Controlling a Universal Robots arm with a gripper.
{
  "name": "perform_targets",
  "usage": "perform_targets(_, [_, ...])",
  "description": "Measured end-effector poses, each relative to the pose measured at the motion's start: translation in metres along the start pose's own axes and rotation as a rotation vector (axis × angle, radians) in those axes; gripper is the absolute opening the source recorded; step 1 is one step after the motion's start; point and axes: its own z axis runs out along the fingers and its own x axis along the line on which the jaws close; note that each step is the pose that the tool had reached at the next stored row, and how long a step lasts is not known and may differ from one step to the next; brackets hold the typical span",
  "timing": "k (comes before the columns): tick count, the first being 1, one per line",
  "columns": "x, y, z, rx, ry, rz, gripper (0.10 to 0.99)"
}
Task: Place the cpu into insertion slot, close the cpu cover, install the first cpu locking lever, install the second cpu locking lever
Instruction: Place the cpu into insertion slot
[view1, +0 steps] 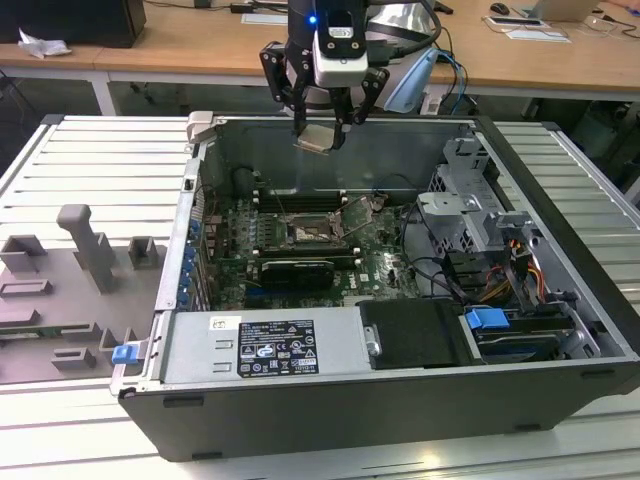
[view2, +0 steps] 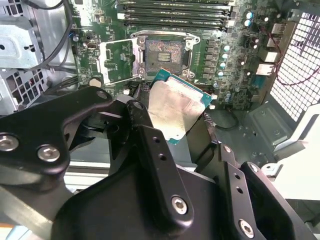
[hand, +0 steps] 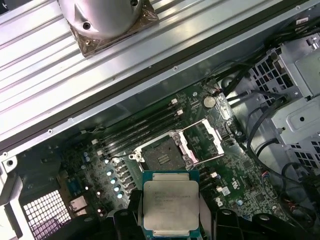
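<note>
**Risks + materials, cpu at hover**

Hand (view1: 320, 126) clamped on cpu (view1: 318, 138) by 2 opposite edges. Cpu hangs high over insertion slot (view1: 315, 232), well apart from it, abt level w/ rim of pc case (view1: 560, 390). Cpu cover (view1: 362, 210) stands swung open beside slot; slot bare.

Risks (my judgement):
- Cpu looks tilted in exterior view and turned vs slot in second wrist view. If so, 1 corner could land on slot rim and bend contacts.
- Grip is on thin edges only, so cpu could slip or twist.
- Open cover sits close to slot; a finger could clip it on the way down.
- Memory sticks (hand: 145, 127) run just beside slot, so little room that side.

Materials/shapes:
- Cpu: thin square, matt silvery-tan lid w/ rounded corners, teal-green edge round it.
- Slot: dark square rim, shiny grey centre, fine-grained.
- Cover: thin bright metal frame, middle cut out.
- Hand: matt black fingers (view2: 155, 165) w/ round screw heads.
- Board: green, densely populated.
</note>
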Motion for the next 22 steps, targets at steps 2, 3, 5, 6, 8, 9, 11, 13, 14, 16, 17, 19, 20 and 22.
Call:
perform_targets(2, [0.0, 0.0, 0.0001, 0.0, -0.0007, 0.007, 0.541])
perform_targets(3, [0.0, 0.0, 0.0001, 0.0, -0.0011, 0.011, 0.541])
perform_targets(5, [0.0, 0.0, 0.0003, 0.0, -0.0025, 0.025, 0.541])
perform_targets(6, [0.0, 0.0, 0.0003, 0.0, -0.0029, 0.029, 0.541])
perform_targets(8, [0.0, 0.0, 0.0004, 0.0, -0.0039, 0.037, 0.541])
perform_targets(9, [0.0, 0.0, 0.0005, 0.0, -0.0045, 0.043, 0.541])
perform_targets(11, [0.0, -0.0001, 0.0007, 0.0, -0.0061, 0.059, 0.541])
perform_targets(13, [0.0, -0.0001, 0.0011, 0.0, -0.008, 0.08, 0.541])
perform_targets(14, [0.0, -0.0001, 0.0013, 0.0, -0.0092, 0.092, 0.541])
perform_targets(16, [0.0, -0.0001, 0.0017, 0.0, -0.0116, 0.118, 0.541])
perform_targets(17, [0.0, -0.0002, 0.002, 0.0, -0.0136, 0.138, 0.541])
perform_targets(19, [-0.0001, -0.0002, 0.0026, 0.0, -0.018, 0.182, 0.541])
perform_targets(20, [-0.0001, -0.0003, 0.0028, 0.0, -0.02, 0.202, 0.541])
perform_targets(22, [-0.0001, -0.0003, 0.0031, 0.0, -0.0221, 0.224, 0.541])
